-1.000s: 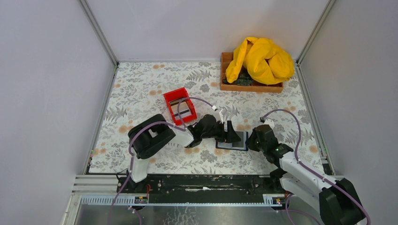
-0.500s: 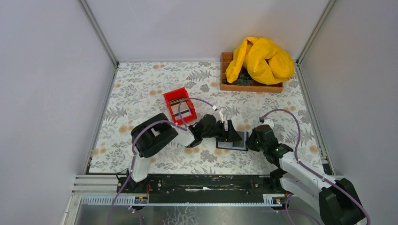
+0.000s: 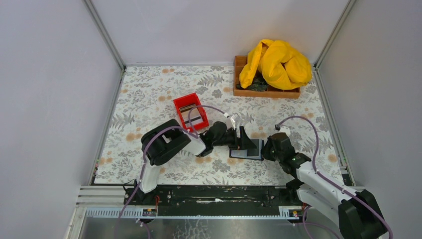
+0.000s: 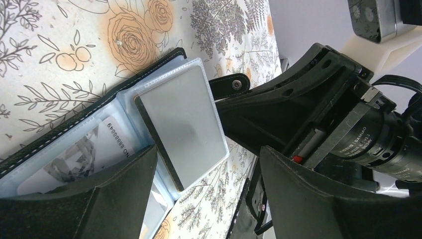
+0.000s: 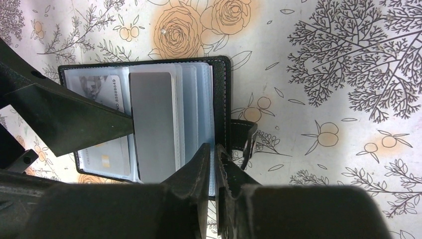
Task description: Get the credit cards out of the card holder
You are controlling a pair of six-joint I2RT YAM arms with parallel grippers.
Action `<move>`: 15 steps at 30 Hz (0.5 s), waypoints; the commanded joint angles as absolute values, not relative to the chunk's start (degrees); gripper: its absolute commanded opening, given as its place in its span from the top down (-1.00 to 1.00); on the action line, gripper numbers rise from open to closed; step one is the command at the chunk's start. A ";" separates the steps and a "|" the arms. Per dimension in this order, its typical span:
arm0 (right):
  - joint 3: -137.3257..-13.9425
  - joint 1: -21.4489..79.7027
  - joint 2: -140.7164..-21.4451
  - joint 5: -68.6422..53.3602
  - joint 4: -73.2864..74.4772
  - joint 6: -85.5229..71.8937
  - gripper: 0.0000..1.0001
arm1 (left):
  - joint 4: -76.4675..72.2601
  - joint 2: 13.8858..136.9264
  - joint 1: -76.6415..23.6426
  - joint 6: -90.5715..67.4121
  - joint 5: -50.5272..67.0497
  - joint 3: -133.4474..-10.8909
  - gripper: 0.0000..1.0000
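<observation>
The black folding card holder (image 3: 246,151) is lying open on the floral-covered bench (image 3: 149,89), close to the near edge and right of the middle, its clear sleeves facing up. A flat grey rectangular card (image 4: 183,130) is sticking partway out of a sleeve, and a white printed card (image 5: 101,89) is sitting in the sleeve beside it. The left gripper (image 3: 247,144) is hovering low over the card holder with its jaws released wide, one finger (image 4: 107,199) over the white card's sleeve and the other off the holder's edge, so that the grey card is lying between them; the tip of one finger is touching its edge. The right gripper (image 5: 214,149) is clenched to a narrow slit on the card holder's outer cover edge, just beside the black snap strap (image 5: 243,133). A small red plastic bin (image 3: 190,112) is standing toward the bench's middle, and a brown wooden tray (image 3: 241,90) carrying a crumpled yellow cloth (image 3: 276,62) is sitting at the far right corner
</observation>
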State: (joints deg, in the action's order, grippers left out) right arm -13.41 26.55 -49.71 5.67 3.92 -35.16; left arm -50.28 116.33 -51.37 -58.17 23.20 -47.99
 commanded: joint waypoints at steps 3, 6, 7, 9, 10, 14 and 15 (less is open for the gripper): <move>-14.43 26.49 -42.91 4.07 6.54 -34.66 0.78 | -54.05 117.40 -51.88 -58.81 26.73 -47.72 -0.64; -17.01 26.47 -38.27 4.81 10.50 -33.99 0.80 | -53.58 117.48 -51.82 -58.51 26.71 -47.81 -0.64; -17.76 26.53 -37.24 4.99 11.49 -33.74 0.80 | -53.33 117.40 -51.77 -58.35 26.52 -47.89 -0.64; -18.69 26.49 -36.57 4.45 12.55 -33.43 0.80 | -52.95 117.19 -51.77 -58.04 26.29 -47.87 -0.64; -18.89 26.48 -36.75 3.89 12.69 -33.45 0.81 | -52.84 117.10 -51.72 -57.95 26.26 -47.87 -0.64; -18.14 26.50 -38.59 2.88 11.43 -33.63 0.80 | -52.79 116.98 -51.59 -57.92 26.27 -47.73 -0.64; -17.80 26.50 -38.87 2.83 11.02 -33.77 0.81 | -52.76 116.98 -51.59 -57.92 26.31 -47.74 -0.64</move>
